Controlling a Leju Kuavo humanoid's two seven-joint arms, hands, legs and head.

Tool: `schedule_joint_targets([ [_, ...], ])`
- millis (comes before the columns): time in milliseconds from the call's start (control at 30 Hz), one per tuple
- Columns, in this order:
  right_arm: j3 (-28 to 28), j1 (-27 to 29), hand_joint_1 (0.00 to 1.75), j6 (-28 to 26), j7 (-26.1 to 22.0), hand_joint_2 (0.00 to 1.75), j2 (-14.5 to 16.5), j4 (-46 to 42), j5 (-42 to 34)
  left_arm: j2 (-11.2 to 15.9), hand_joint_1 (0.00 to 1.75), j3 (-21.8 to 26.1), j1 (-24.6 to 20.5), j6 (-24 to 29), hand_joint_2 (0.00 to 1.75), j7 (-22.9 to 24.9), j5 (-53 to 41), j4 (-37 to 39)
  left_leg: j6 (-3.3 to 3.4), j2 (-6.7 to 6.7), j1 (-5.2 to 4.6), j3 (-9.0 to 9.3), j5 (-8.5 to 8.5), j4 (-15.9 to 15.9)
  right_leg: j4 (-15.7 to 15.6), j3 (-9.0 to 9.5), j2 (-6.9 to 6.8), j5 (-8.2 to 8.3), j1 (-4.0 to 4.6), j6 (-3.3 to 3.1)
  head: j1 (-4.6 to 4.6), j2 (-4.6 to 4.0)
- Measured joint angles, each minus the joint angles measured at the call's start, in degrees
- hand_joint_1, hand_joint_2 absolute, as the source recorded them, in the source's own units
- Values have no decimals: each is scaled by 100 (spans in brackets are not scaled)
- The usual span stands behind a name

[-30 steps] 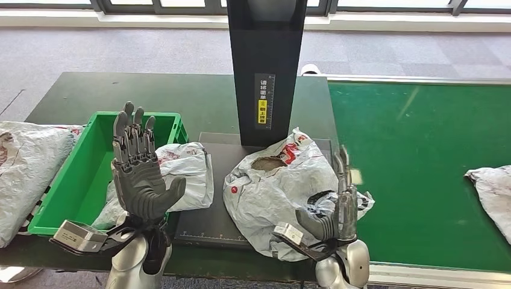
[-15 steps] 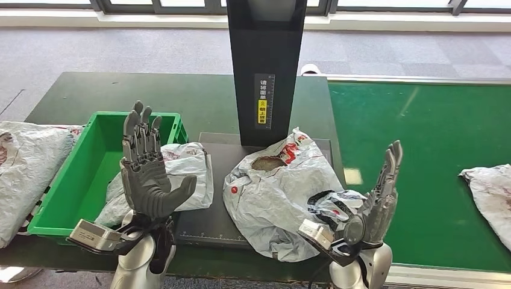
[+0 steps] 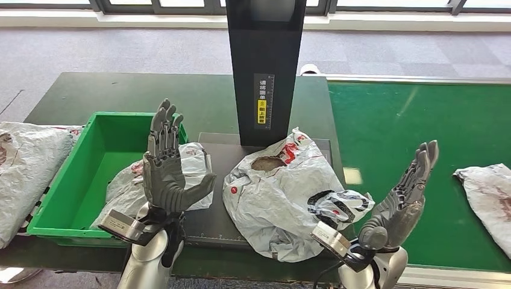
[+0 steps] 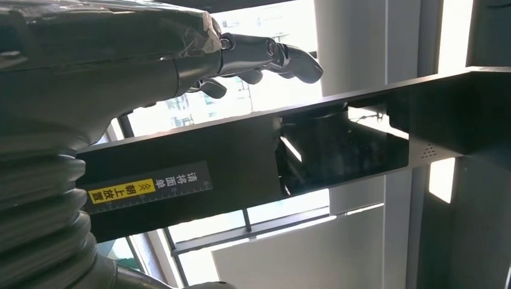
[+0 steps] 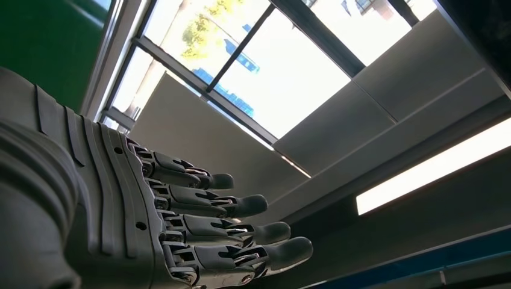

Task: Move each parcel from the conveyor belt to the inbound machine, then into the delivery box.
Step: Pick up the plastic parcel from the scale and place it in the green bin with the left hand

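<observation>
We see the green delivery box (image 3: 72,198) at lower left holding one parcel (image 3: 181,174); left hand (image 3: 169,177) and right hand (image 3: 405,198) raised, spread, empty.

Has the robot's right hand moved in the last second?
Yes. The right hand has swung away from the parcel on the black machine plate, out over the green conveyor belt, fingers spread and holding nothing.

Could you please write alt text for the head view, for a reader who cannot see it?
Both robot hands, left and right, are raised open and empty over a dark table. Between them a crumpled white parcel lies under a black scanner column. Another parcel rests in a green bin, and another waits on the green belt.
</observation>
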Motion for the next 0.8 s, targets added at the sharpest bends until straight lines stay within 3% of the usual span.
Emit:
schedule_joint_targets([
  [133, -1, 13, 0, 0, 0, 0, -1, -68, -47, 1, 0, -19, -42, 84, 175, 3, -262, 93, 0, 0, -1, 0, 0, 1, 0, -2, -2, 0, -1, 0, -1, 0],
  [233, -18, 56, 0, 0, 0, 0, -2, -373, -210, 3, 0, -166, -253, 341, 175, 52, -1260, 458, 2, -6, -2, 0, 1, 2, 0, 2, -12, 0, -2, 1, -1, 0],
  [367, -61, 118, 0, 0, 1, 0, -4, -848, -370, -92, 0, -517, -703, 716, 175, 342, -2520, 1501, 3, -7, -5, 1, 2, 5, 0, 3, -9, 5, -6, 8, 0, 0],
  [500, -213, 184, 0, 0, 0, 175, -3, -1220, -334, -272, 0, -909, -1111, 1258, 175, 668, -3240, 2815, 5, -3, -6, 0, 1, 7, -1, 5, -4, 8, -8, 12, 0, 0],
  [800, -472, 203, 0, 0, 4, 175, -2, -1483, -1022, -420, 0, -1495, -1567, 1650, 175, 1758, -3909, 4613, 6, -2, -5, -1, 0, 5, 0, 4, 0, 7, -5, 11, 0, 0],
])
